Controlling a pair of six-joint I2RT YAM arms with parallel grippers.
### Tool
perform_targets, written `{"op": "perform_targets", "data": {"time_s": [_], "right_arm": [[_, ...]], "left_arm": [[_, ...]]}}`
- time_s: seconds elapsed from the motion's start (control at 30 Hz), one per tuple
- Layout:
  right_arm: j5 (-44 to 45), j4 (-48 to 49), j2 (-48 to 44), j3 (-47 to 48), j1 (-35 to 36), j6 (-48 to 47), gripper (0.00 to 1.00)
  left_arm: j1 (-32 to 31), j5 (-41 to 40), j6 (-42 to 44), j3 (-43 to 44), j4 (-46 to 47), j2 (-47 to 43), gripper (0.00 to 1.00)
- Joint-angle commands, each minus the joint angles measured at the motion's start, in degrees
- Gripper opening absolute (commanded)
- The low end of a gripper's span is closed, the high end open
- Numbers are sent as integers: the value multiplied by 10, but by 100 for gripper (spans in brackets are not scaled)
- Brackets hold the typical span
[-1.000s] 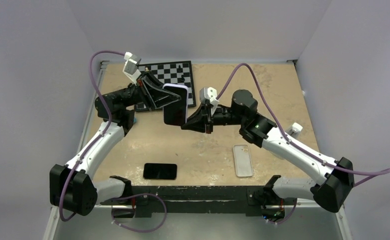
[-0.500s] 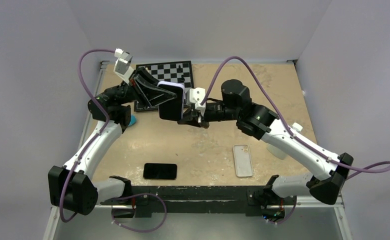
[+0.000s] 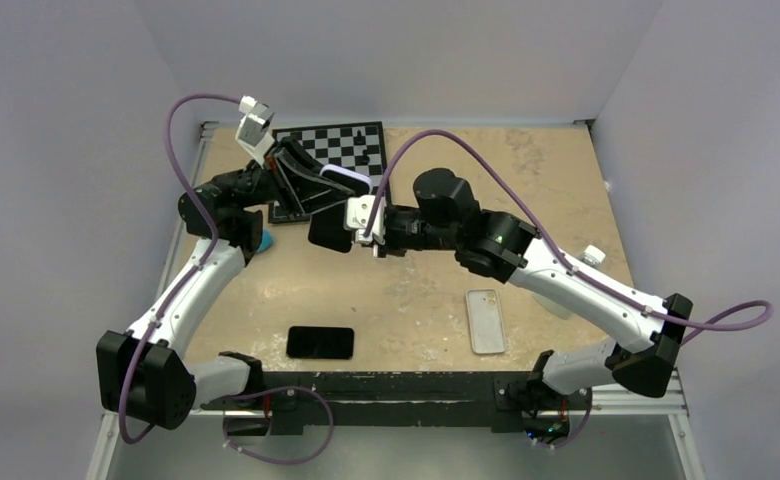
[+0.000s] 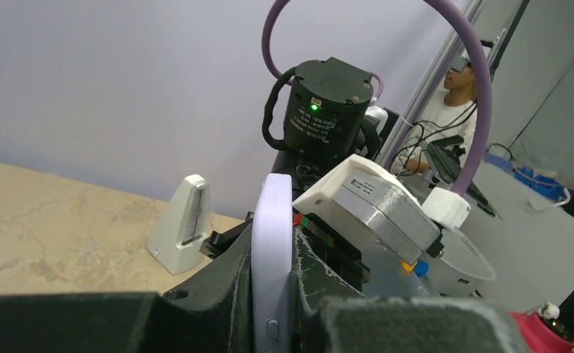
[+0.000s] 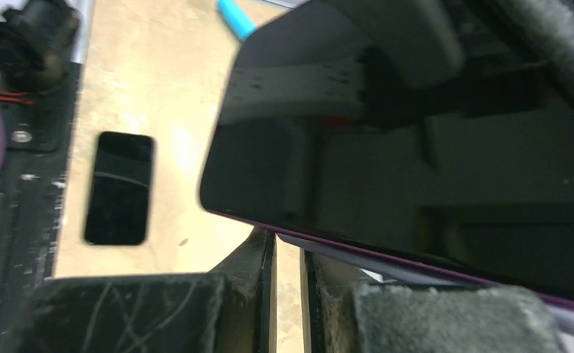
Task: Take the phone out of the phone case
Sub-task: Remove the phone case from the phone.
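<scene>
My left gripper (image 3: pixel 316 195) is shut on the lilac phone case (image 3: pixel 351 178), held on edge above the table's back left. In the left wrist view the case (image 4: pixel 271 206) stands upright between the black fingers (image 4: pixel 225 283). The phone (image 3: pixel 328 232) shows its dark face below and left of the case's top. My right gripper (image 3: pixel 364 228) presses against it from the right. In the right wrist view the phone (image 5: pixel 416 169) lies across the fingertips (image 5: pixel 258 246) and a strip of case (image 5: pixel 358 262) splays away beneath it. These jaws stand almost together, and bare table shows through the slit.
A second black phone (image 3: pixel 320 342) lies flat near the front edge, left of centre. A clear case (image 3: pixel 485 321) lies at the front right. A chessboard (image 3: pixel 341 145) sits at the back. A blue object (image 3: pixel 266 240) lies by the left arm. A white metronome (image 4: pixel 182 234) stands beyond.
My right arm has pushed leftward into the phone. The phone's dark face has shifted left and down against the case. My left gripper has kept its hold and stayed nearly still.
</scene>
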Motion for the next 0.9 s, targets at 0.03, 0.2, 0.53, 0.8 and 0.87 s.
{"op": "perform_targets", "data": {"time_s": [0.03, 0.2, 0.53, 0.8, 0.87], "right_arm": [[165, 203, -13, 5, -2, -78, 0], [155, 255, -34, -24, -3, -46, 0], [187, 397, -142, -234, -36, 242, 38], [144, 385, -186, -308, -48, 524, 61], [118, 371, -186, -305, -64, 572, 62]], "left_arm": [[-23, -14, -81, 11, -41, -2, 0], [-23, -18, -84, 9, -33, -2, 0], [-18, -94, -67, -43, 27, -22, 0], [21, -178, -26, -103, 1, -36, 0], [29, -192, -3, -114, -29, -48, 0]]}}
